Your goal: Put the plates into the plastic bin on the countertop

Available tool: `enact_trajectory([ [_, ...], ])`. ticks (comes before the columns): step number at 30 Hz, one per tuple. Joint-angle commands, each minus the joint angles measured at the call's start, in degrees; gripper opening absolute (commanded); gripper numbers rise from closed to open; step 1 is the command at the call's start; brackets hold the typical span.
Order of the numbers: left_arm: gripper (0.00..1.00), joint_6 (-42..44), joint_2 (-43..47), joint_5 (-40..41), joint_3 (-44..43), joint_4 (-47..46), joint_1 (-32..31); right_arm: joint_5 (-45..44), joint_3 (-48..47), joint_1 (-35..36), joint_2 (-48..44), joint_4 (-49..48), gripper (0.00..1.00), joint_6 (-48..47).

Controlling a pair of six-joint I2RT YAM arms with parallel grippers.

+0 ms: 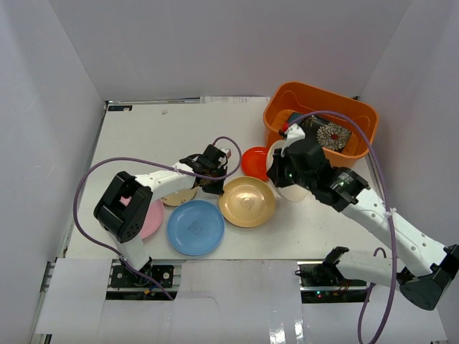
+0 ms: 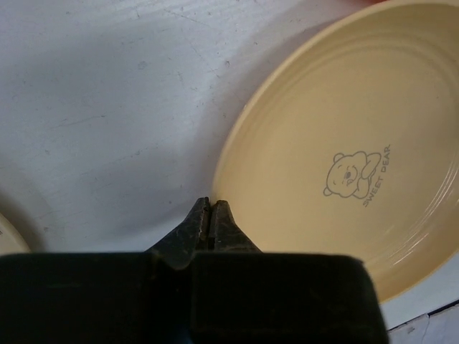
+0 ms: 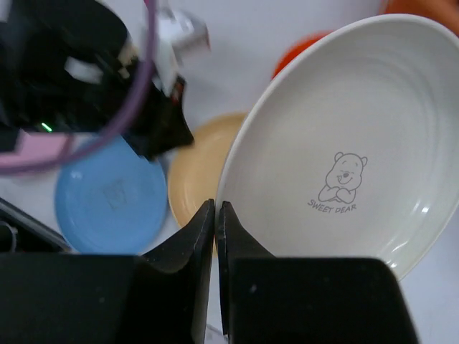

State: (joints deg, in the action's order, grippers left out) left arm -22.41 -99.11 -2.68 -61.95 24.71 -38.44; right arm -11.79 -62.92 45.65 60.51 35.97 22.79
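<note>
Lettering that reads "SWEET DEAR" is printed beside a small bear drawing on the cream plate (image 3: pixel 344 129), and the same mark is seen on the yellow-orange plate (image 2: pixel 344 165). The cream plate is clamped at its rim by the right gripper (image 3: pixel 215 208) and is held tilted just in front of the plastic bin (image 1: pixel 283 107). The bin is set at the far right corner of the countertop (image 1: pixel 143 143), its long axis roughly along the far edge, with the black floral plate (image 1: pixel 333 136) inside.

The yellow-orange plate lies flat near the middle. The red plate (image 1: pixel 252 161) is just beyond it and the blue plate (image 1: pixel 195 227) is toward the near edge. The left gripper (image 2: pixel 210 208) is seen with its jaws together at this plate's left rim; whether the rim is pinched cannot be told. The pink plate (image 1: pixel 150 221) and the small beige plate (image 1: pixel 179 197) are partly covered by the left arm (image 1: pixel 158 183).
</note>
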Motion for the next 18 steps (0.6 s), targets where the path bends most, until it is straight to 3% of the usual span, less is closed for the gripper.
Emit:
enact_trajectory([
  [1, 0.0, -0.08, 2.51, -1.8, -0.89, -1.59, 0.2, -0.5, -10.88, 0.23, 2.58, -4.94, 0.08, -6.23],
  [6, 0.0, -0.44, 4.19, -3.12, -0.19, -3.09, 0.2, -17.03, -27.85, -2.3, 14.18, -5.82, 0.08, -17.58],
  [7, 0.0, -0.52, 4.45, -3.3, -0.1, -3.26, 0.2, -16.6, -29.79, -4.41, 15.94, -6.17, 0.08, -19.08],
  [11, 0.0, -0.7, 6.29, -4.44, 0.69, -4.49, 0.2, -1.59, -32.62, -21.96, 23.49, -13.37, 0.08, -22.25],
  [18, 0.0, -1.4, 10.95, -5.93, 1.66, -5.9, 0.2, 1.42, -40.18, -31.49, 41.43, -13.55, 0.08, -23.76],
])
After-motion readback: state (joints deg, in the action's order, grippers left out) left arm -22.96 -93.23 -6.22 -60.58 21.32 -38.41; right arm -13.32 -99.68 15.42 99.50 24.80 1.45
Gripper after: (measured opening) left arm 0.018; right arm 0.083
